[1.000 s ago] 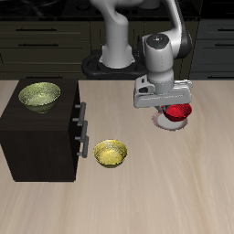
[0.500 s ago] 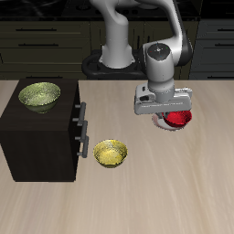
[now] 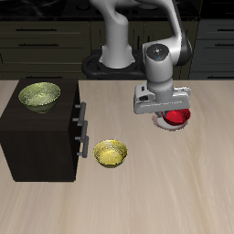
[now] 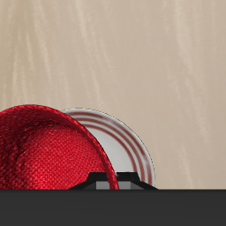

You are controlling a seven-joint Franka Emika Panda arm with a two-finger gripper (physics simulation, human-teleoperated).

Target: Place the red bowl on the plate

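One glossy red bowl (image 4: 44,148) sits over one flat, ringed plate (image 4: 128,146), whether touching is unclear. Two yellow-green bowls (image 3: 111,154) (image 3: 40,95). Whether the gripper (image 3: 170,111) grips the bowl is hidden.

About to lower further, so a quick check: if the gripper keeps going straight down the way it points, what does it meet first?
Probably the plate. The gripper points down over it with the red bowl at its fingers; how far the bowl sits above the plate is unclear.
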